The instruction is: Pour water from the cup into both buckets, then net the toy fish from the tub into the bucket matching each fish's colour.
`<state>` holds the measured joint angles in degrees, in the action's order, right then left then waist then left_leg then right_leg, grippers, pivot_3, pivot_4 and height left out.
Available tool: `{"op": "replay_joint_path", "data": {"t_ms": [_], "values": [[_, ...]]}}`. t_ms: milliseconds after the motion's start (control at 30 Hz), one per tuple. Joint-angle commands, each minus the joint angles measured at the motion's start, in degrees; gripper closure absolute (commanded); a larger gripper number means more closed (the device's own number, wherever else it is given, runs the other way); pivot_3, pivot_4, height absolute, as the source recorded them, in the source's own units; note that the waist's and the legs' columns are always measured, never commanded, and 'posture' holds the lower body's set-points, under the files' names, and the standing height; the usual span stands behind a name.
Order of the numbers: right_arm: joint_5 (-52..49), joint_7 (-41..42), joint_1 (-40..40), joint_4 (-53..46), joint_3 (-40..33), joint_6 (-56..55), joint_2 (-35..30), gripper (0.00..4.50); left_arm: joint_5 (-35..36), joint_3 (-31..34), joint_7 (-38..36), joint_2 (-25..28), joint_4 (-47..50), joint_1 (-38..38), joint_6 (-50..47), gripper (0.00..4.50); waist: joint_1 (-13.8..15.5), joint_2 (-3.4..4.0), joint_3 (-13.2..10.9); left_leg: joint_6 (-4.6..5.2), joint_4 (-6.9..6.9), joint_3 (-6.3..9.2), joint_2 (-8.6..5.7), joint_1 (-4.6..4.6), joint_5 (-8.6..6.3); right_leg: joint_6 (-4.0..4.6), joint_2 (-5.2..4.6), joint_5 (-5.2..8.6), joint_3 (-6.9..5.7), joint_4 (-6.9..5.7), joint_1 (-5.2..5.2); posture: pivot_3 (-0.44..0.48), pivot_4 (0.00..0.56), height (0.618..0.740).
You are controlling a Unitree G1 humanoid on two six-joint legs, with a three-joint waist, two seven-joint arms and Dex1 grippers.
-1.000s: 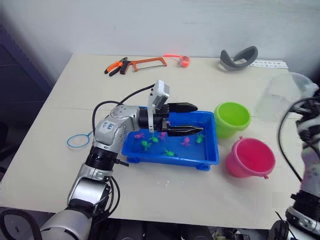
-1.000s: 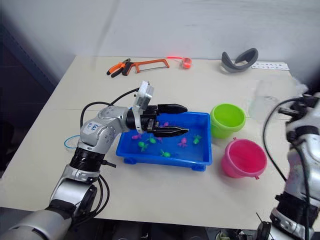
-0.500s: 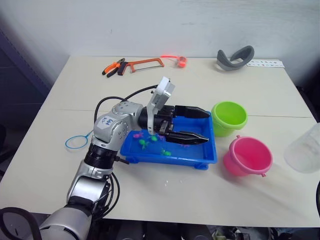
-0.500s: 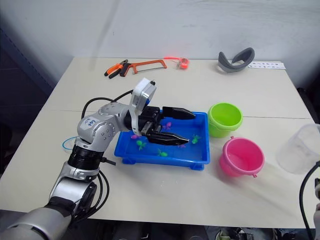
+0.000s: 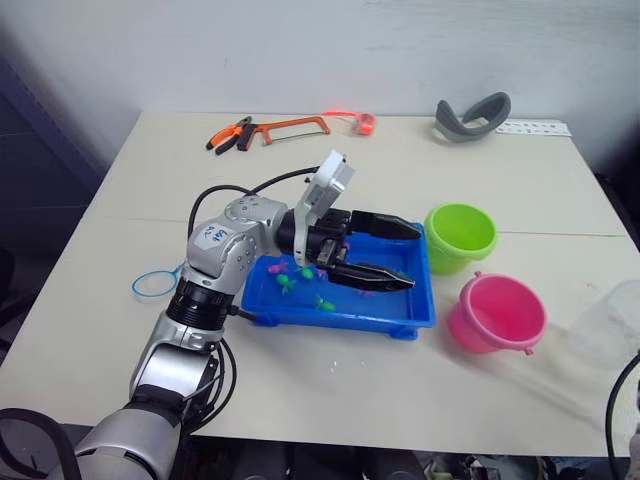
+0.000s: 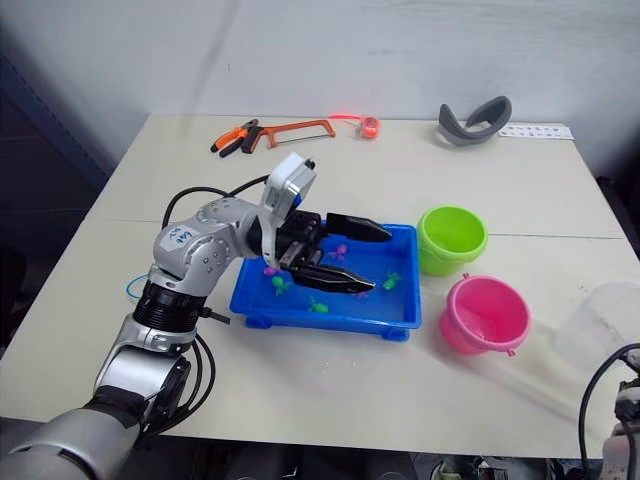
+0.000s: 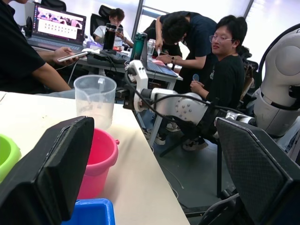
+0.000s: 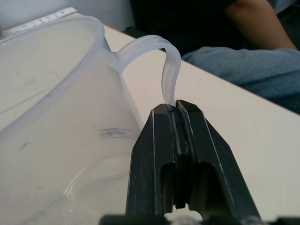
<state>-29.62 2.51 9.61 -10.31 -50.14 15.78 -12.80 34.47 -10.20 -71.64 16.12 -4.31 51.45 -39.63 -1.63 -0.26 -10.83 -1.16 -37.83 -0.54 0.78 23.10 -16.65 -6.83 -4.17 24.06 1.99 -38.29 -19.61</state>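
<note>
The clear cup (image 8: pixel 56 117) hangs by its handle in my right gripper (image 8: pixel 176 110), which is shut on that handle. In the head views the cup (image 5: pixel 605 322) is at the table's near right edge, right of the pink bucket (image 5: pixel 497 313). The green bucket (image 5: pixel 460 236) stands just behind the pink one. My left gripper (image 5: pixel 415 257) is open and hovers over the right half of the blue tub (image 5: pixel 330 322). Small pink and green toy fish (image 5: pixel 285 283) lie in the tub. The net (image 5: pixel 155 284) lies on the table left of the tub.
At the back of the table lie an orange hacksaw (image 5: pixel 292 125), pliers (image 5: pixel 228 133), a grey curved piece (image 5: pixel 474 114) and a white ruler strip (image 5: pixel 535 127). Several people (image 7: pixel 220 70) sit and stand just beyond the table's right side.
The cup in my right gripper has come down from high over the table's right side to its near right edge. My left gripper has stayed open over the tub.
</note>
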Motion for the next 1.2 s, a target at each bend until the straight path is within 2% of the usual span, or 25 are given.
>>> {"op": "replay_joint_path", "data": {"t_ms": [33, 133, 167, 233, 367, 467, 600, 700, 800, 867, 933, 1033, 1133, 1200], "values": [[1.55, 0.71, 0.79, 1.21, 0.12, -5.78, -0.13, 4.49, 0.89, -0.38, -0.42, 0.85, 3.37, 0.30, -0.99, 0.00, 0.00, 0.00, 0.00, 0.00, 0.00, 0.00, 0.00, 0.01, 0.00, 0.00, 0.00, 0.00, 0.00, 0.00, -0.01, 0.000, 0.150, 0.740], [1.71, 0.78, 1.66, 3.20, 0.62, -7.57, 0.08, 4.49, 0.88, -0.58, -0.56, 1.65, 4.22, 0.07, -1.79, 0.00, 0.00, 0.02, 0.01, 0.00, 0.01, 0.01, 0.01, 0.00, 0.00, 0.00, 0.00, 0.00, -0.01, 0.03, 0.02, 0.000, 0.150, 0.740], [1.72, 0.68, 2.60, 3.30, 0.73, -7.52, 0.37, 4.19, 0.83, -0.65, -0.48, 1.71, 4.24, 0.15, -1.98, 0.00, 0.02, 0.02, 0.01, 0.00, 0.01, 0.01, 0.01, 0.00, 0.00, 0.00, 0.00, 0.00, -0.01, 0.03, 0.01, 0.000, 0.150, 0.740], [1.27, 0.60, 4.24, 2.74, 0.92, -7.64, 1.06, 3.49, 0.96, -0.62, -0.33, 1.89, 4.61, 0.10, -2.34, 0.00, 0.07, 0.02, 0.01, 0.00, 0.01, 0.02, 0.01, 0.00, 0.00, 0.00, -0.01, 0.00, -0.02, 0.03, 0.01, 0.000, 0.150, 0.740], [2.38, 1.05, 10.50, -2.03, 1.38, -8.54, 2.80, 1.47, 0.76, -0.80, -0.01, 1.72, 4.18, 0.34, -2.27, 0.00, 0.08, 0.06, 0.04, 0.00, 0.08, 0.04, 0.00, 0.01, 0.00, 0.00, -0.02, 0.00, -0.04, 0.11, 0.02, 0.000, 0.150, 0.740], [2.80, 1.87, 19.03, -10.27, 1.13, -8.55, 4.81, 0.08, 0.64, -0.70, -0.11, 1.57, 3.60, 0.32, -1.67, 0.00, 0.27, 0.32, 0.19, 0.00, 0.12, 0.02, 0.00, 0.01, 0.00, 0.00, -0.02, 0.00, -0.02, 0.14, 0.01, 0.000, 0.150, 0.740], [-1.98, 5.31, 30.61, -20.91, -1.91, -6.86, 5.35, 0.03, 0.41, -0.39, 0.15, 1.16, 2.23, -0.10, -0.72, 0.00, 0.22, 0.40, 0.24, -0.04, 0.27, 0.05, 0.00, -0.03, 0.02, 0.00, 0.00, 0.00, -0.05, 0.27, 0.05, 0.000, 0.150, 0.740], [-9.65, 8.23, 36.72, -26.89, -4.27, -3.27, 2.64, 0.03, 0.28, -0.23, 0.44, 0.69, 0.84, -0.26, -0.20, 0.00, -0.02, 0.37, 0.25, -0.06, 0.33, 0.02, 0.00, -0.09, 0.03, 0.00, -0.01, 0.00, -0.02, 0.34, 0.14, 0.000, 0.150, 0.740], [-20.76, 14.79, 42.63, -32.87, -7.18, 0.74, -4.47, 0.03, 0.33, 0.48, 0.78, 0.29, -0.46, -0.45, 0.26, 0.00, -0.23, 0.31, 0.22, -0.06, 0.44, -0.09, 0.01, -0.30, 0.03, 0.00, 0.02, 0.00, 0.08, 0.38, 0.26, 0.000, 0.150, 0.740], [-28.43, 17.60, 44.42, -34.69, -10.21, 3.51, -11.54, 0.03, 0.27, 0.79, 0.59, 0.59, -1.16, -0.72, 0.84, 0.00, -0.34, 0.15, 0.13, -0.05, 0.62, -0.27, 0.00, -0.68, 0.03, 0.00, 0.03, 0.00, 0.10, 0.46, 0.54, 0.000, 0.150, 0.740], [-35.40, 19.16, 44.34, -35.09, -13.09, 6.23, -19.02, 0.03, 0.23, 1.08, 0.55, 1.33, -1.25, -1.14, 0.99, 0.00, -0.24, 0.02, 0.05, -0.07, 0.70, -0.16, 0.07, -0.99, 0.00, 0.00, 0.10, 0.00, 0.11, 0.65, 0.96, 0.000, 0.150, 0.740], [-44.86, 21.06, 40.29, -34.55, -15.25, 10.12, -31.06, 0.03, 0.18, 1.94, 1.09, 2.77, -0.65, -2.10, 0.85, 0.00, 0.06, -0.10, -0.01, -0.04, 0.69, -0.12, 0.05, -0.98, -0.03, 0.00, 0.08, 0.00, 0.09, 0.76, 1.04, 0.000, 0.150, 0.740], [-50.92, 24.12, 31.76, -33.59, -12.58, 13.30, -43.14, 0.03, -0.70, 3.10, 1.70, 5.23, 1.39, -4.43, 2.32, 0.00, 0.07, -0.26, -0.09, -0.01, 0.64, -0.08, 0.08, -0.89, -0.05, -0.01, 0.12, 0.00, 0.04, 0.81, 1.03, 0.000, 0.150, 0.740], [-52.42, 25.23, 24.58, -32.07, -6.72, 15.31, -50.39, 0.03, -0.41, 4.50, 3.41, 7.79, 3.57, -6.55, 0.87, 0.00, 0.14, -0.35, -0.15, 0.00, 0.62, 0.01, 0.09, -0.85, -0.05, -0.01, 0.11, -0.01, -0.05, 0.85, 1.02, 0.000, 0.150, 0.740]]}}
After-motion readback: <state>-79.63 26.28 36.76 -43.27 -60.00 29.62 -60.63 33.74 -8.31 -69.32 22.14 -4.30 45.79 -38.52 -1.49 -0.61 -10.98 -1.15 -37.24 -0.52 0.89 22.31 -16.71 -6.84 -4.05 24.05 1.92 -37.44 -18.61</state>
